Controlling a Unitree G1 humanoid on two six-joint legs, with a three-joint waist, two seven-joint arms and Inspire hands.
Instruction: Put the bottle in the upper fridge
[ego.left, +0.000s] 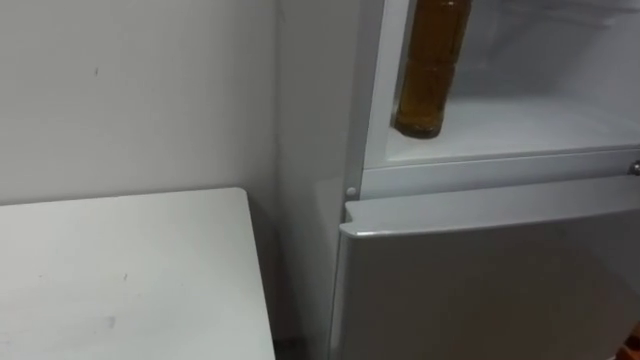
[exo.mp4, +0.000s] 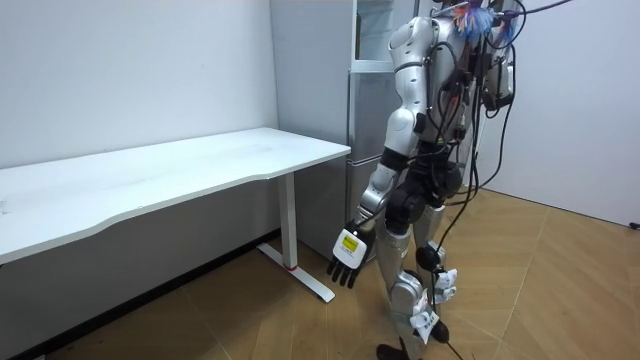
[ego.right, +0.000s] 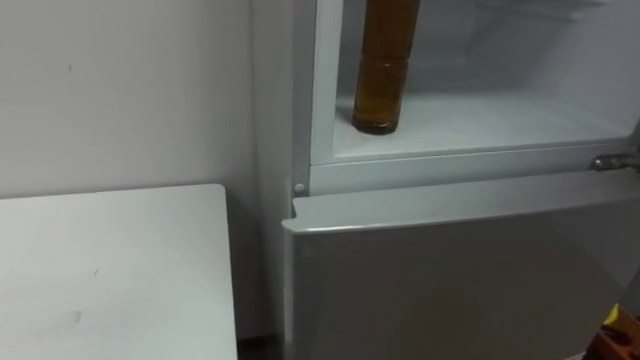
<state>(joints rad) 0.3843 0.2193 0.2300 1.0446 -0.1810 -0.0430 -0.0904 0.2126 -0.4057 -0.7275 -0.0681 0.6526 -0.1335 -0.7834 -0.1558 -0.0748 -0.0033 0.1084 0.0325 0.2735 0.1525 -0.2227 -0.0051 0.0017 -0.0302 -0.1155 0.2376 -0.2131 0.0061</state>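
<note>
The brown bottle (ego.left: 430, 70) stands upright inside the upper fridge (ego.left: 520, 125), at its near left corner. No hand touches it. The robot stands at the fridge, with the white tabletop (ego.left: 130, 270) on its left. Its left hand (exo.mp4: 345, 258) hangs down by its leg, fingers loose, holding nothing.

- Both eye views look down, close up, at the open upper fridge (ego.left: 500, 130) and the desk (ego.left: 120, 270) corner nearest it.
- The room view stands well back, taking in the robot all but its head, the same desk and the same fridge.
</note>
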